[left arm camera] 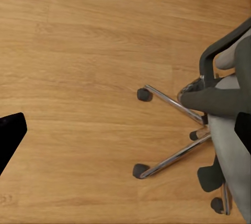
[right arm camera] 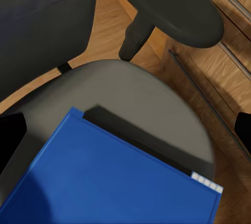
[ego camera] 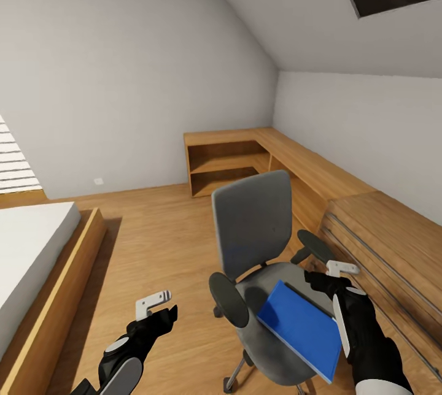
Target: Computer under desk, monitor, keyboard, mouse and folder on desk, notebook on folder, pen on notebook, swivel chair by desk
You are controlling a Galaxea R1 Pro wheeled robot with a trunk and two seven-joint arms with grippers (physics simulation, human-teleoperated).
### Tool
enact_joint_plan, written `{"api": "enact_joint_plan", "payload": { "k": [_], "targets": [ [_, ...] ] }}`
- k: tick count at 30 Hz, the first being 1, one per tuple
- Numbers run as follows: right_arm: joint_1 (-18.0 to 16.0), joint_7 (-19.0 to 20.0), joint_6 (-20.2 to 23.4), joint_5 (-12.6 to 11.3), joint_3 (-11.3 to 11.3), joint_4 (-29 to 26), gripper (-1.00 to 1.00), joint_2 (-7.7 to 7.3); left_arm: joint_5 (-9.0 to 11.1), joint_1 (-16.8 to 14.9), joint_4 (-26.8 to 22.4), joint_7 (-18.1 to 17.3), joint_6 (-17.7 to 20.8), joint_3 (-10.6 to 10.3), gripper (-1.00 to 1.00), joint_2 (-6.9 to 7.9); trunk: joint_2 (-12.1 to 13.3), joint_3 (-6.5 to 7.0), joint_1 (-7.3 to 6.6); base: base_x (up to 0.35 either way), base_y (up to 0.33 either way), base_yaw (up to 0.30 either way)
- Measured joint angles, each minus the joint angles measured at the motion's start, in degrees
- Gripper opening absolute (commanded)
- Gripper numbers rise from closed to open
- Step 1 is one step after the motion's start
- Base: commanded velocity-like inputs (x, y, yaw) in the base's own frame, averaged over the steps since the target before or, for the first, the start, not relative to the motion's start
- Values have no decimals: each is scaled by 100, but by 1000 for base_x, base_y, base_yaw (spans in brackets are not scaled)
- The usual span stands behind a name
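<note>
The grey swivel chair [ego camera: 252,229] stands in the middle of the bedroom floor with its back toward the far wall. A bright blue folder [ego camera: 301,327] lies slanted on its seat, one corner past the front rim. My right gripper [ego camera: 319,281] hovers open just above the folder's far right edge, beside the right armrest [ego camera: 314,246]. In the right wrist view the folder [right arm camera: 115,182] lies below, with a black fingertip [right arm camera: 10,135] at either side. My left gripper [ego camera: 164,316] is open over bare floor left of the chair, whose chrome base [left arm camera: 175,130] appears in the left wrist view.
A low wood-framed bed [ego camera: 37,248] runs along the left. An open wood shelf unit [ego camera: 224,165] sits in the far corner, and a wood dresser with bar handles [ego camera: 380,241] stands close to the chair's right. Wood floor [ego camera: 153,235] lies between bed and chair.
</note>
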Motion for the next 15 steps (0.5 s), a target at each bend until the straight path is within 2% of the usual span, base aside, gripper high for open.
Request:
{"api": "enact_joint_plan", "payload": {
  "k": [6,10,11,14,15],
  "targets": [
    [0,7,-6,-7,15,84,100,27,0,-1,0,0,1,-6,100,-2,-241,-108,132,0,0,0],
    [-2,-1,-103,1,334,448,100,-4,0,-1,0,0,3,-5,100,-5,-401,-180,220,0,0,0],
    [-6,-9,-208,2,451,626,100,-22,0,-1,0,0,3,-3,100,-3,-441,-198,242,0,0,0],
    [-34,-19,-526,11,595,1081,100,-53,0,-2,0,0,7,9,100,-1,-562,-252,308,0,0,0],
    [-76,-26,-693,12,633,1384,100,-62,3,-1,0,0,9,18,100,-1,-602,-270,330,0,0,0]
  ]
}}
